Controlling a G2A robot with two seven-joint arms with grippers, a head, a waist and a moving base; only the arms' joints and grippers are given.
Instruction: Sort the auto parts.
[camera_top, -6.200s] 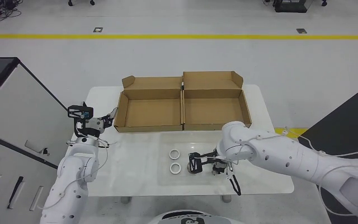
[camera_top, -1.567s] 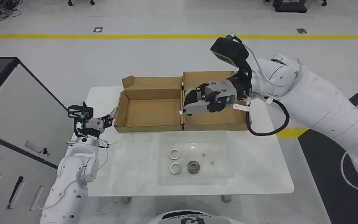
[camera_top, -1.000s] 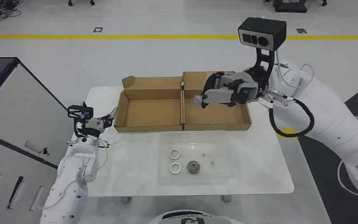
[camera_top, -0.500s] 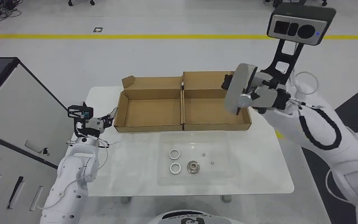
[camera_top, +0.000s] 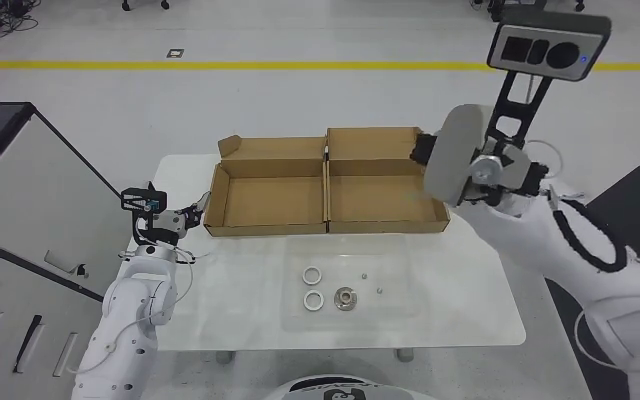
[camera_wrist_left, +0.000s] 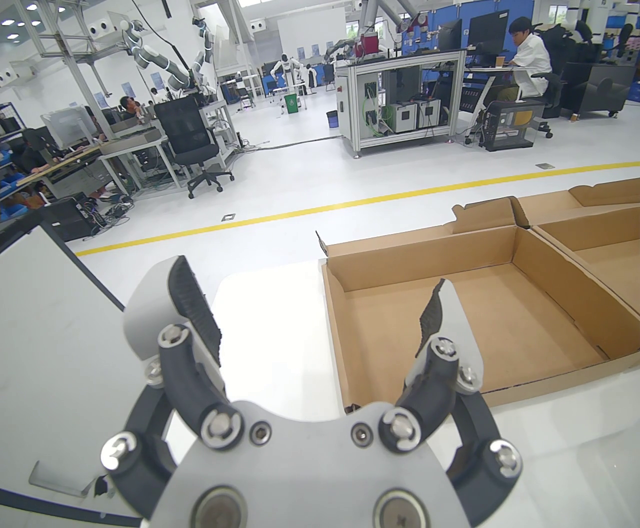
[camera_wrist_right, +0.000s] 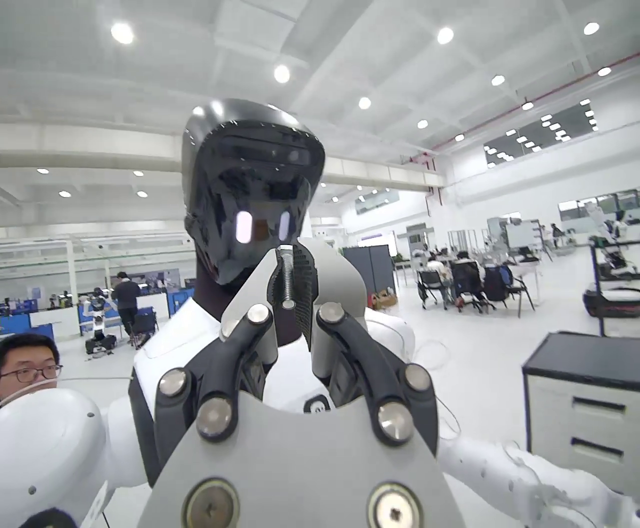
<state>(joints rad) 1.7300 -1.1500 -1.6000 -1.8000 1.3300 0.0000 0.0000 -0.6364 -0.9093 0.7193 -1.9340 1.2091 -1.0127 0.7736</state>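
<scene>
A threaded bolt (camera_wrist_right: 286, 285) is gripped between the closed fingers of the right gripper (camera_wrist_right: 292, 262), held high by the tabletop's (camera_top: 470, 300) far right corner. The left gripper (camera_wrist_left: 320, 310) is held open-fingered at the left edge, beside a cardboard box (camera_top: 268, 200). White rings (camera_top: 312, 273) and a metal hub (camera_top: 346, 296) are laid near the front edge.

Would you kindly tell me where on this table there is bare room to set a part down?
The floors of the left box and right box look bare. The table is free right of the small bits, and left of the white rings toward the left end effector. Crowded: the front middle, with rings, a gear-like part and the bits.
</scene>
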